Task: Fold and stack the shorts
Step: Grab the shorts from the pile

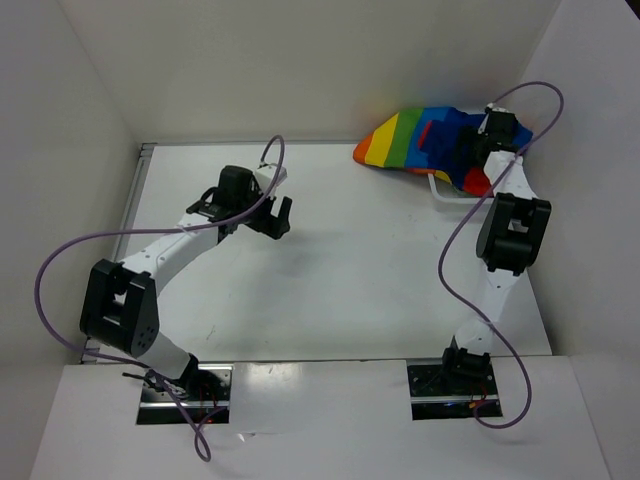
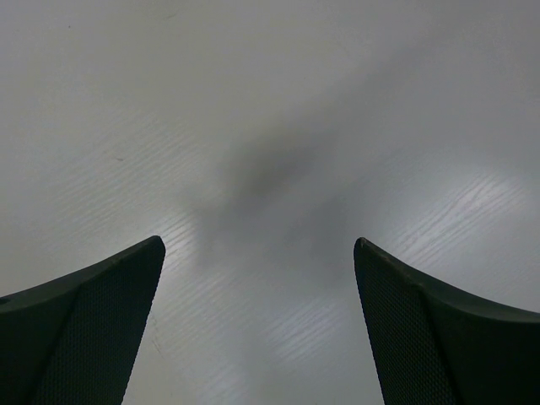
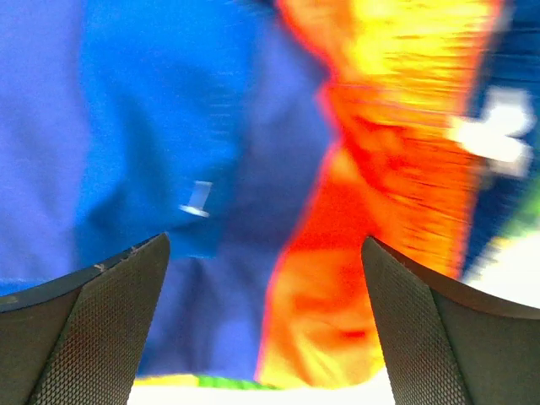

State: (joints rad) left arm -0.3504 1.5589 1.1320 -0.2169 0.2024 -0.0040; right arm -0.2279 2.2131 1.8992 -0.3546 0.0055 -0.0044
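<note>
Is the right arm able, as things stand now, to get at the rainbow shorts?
Probably yes. The right tool hangs directly over the shorts at the far right corner of the table, with its jaws wide open. Its wrist view shows only the striped cloth ahead, with nothing in the way.

Both arms look alike: the left arm [image 1: 175, 245] and the right arm [image 1: 497, 285] are made of white tubular links joined by blocky black housings. A thin purple cable [image 1: 441, 262] loops loosely along each one. At the near edge each has a metal base plate [image 1: 185, 395] with a little red wiring. The left gripper [image 2: 257, 245] and right gripper [image 3: 266, 240] carry dark, tapering fingers [image 2: 93, 329] with finely dotted inner faces.
</note>
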